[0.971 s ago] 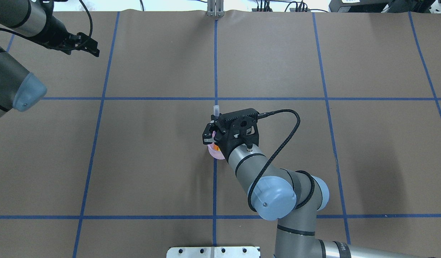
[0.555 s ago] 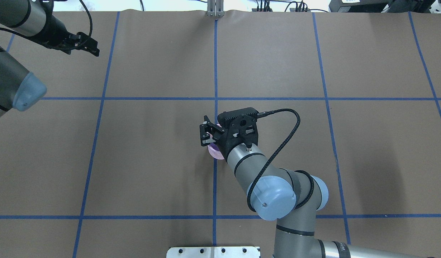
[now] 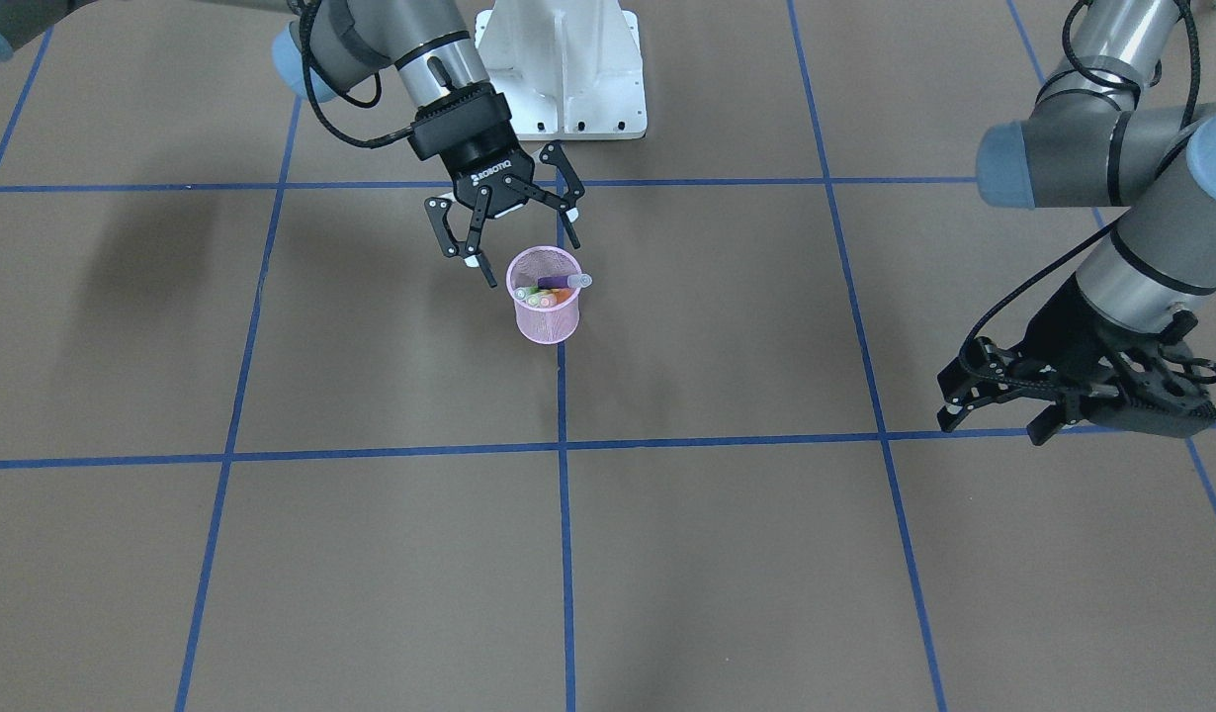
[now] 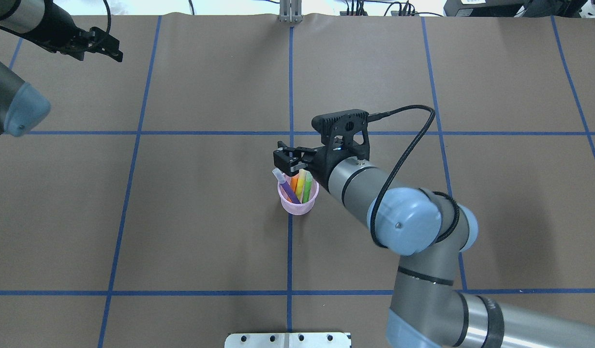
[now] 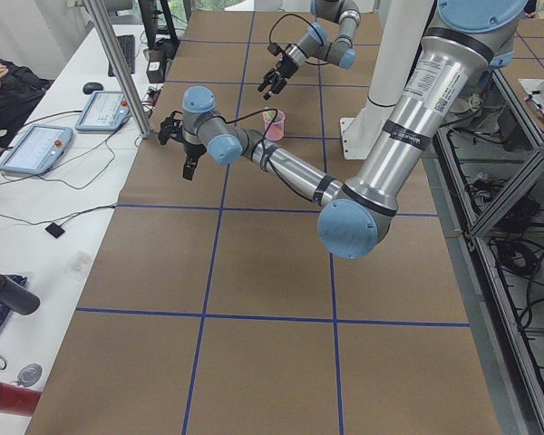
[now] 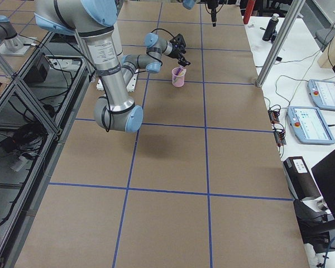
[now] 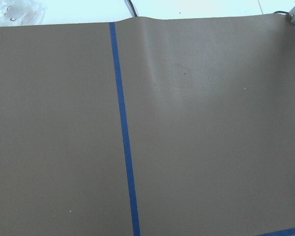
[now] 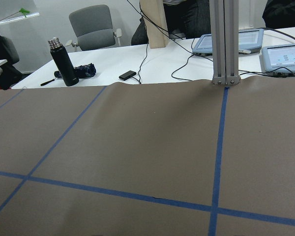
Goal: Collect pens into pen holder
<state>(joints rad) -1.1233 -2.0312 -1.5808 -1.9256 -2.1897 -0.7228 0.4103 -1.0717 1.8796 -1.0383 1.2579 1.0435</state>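
The right jaws are spread wide and grip nothing. They hang just above the pink holder (image 3: 547,318), close to its rim, and I cannot tell whether a fingertip touches it. All four pens stand leaning in the holder: purple (image 4: 290,193), orange (image 4: 294,181), yellow (image 4: 302,179) and green (image 4: 307,186). The purple one's pale cap pokes over the rim. The left jaws hang well apart, over the tabletop's far left corner, parted and empty. The tabletop (image 3: 727,554) is brown paper crossed by blue tape lines (image 3: 563,554), and the holder sits on one of them. The right wrist view shows the desks beyond, with a black flask (image 8: 64,61), a grey chair (image 8: 96,27) and a control tablet (image 8: 284,53). The left side view catches a seated person (image 5: 0,86). The left wrist view shows mostly paper and tape.
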